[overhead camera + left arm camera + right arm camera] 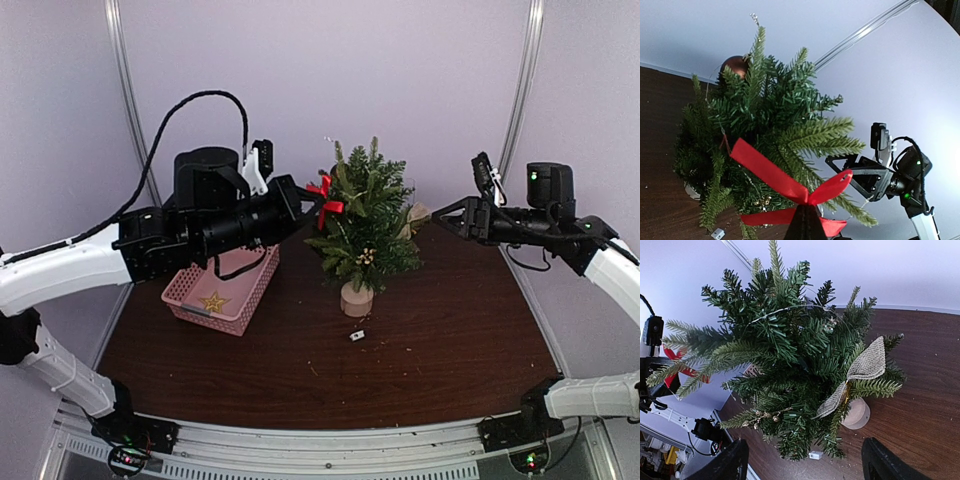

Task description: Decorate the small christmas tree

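The small christmas tree (365,225) stands upright mid-table on its pale wooden stump (356,298). My left gripper (308,205) is shut on a red ribbon bow (326,200), pressed against the tree's upper left branches. In the left wrist view the red bow (785,185) fans out from my pinched left gripper (806,209), against the tree (765,125), which carries a brown ball (735,65). My right gripper (440,215) hovers open just right of the tree, its fingers (730,462) wide apart. A burlap bow (867,365) and a gold berry sprig (762,415) hang on the tree (790,340).
A pink basket (235,300) holding a gold star (212,301) sits on the brown table (450,330) left of the tree, under my left arm. A small white piece (357,336) lies in front of the stump. A pale wall rises close behind.
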`<state>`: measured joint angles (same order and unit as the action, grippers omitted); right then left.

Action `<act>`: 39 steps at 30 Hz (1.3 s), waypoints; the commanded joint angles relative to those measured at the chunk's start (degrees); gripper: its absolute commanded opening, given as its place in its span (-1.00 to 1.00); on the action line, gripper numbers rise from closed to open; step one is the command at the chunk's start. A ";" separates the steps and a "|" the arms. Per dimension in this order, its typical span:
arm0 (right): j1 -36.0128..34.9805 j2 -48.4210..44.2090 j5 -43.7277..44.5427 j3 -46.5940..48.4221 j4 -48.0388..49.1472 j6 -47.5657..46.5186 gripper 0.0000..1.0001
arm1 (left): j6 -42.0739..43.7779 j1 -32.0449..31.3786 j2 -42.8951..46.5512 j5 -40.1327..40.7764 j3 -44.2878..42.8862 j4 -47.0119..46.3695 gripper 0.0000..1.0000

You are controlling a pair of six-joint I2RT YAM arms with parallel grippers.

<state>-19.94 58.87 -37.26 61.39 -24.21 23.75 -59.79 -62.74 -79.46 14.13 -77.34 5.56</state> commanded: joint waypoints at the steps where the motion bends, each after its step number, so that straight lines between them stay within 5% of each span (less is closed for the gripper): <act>1: 0.25 -0.25 0.60 -0.26 1.11 -0.54 0.61 | -2.17 -0.10 -2.41 0.75 0.27 -2.81 -1.00; 25: 0.25 -0.32 1.00 -0.48 0.52 -1.16 0.62 | -14.56 3.67 -5.77 0.71 4.04 0.80 -1.00; 39: 0.21 -0.14 0.96 -0.54 0.82 -0.81 0.62 | -13.67 5.29 -8.64 1.26 1.21 3.52 -1.00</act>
<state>-19.94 58.87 -37.23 61.34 -24.21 23.09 -73.87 -58.30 -86.52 14.81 -73.73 8.67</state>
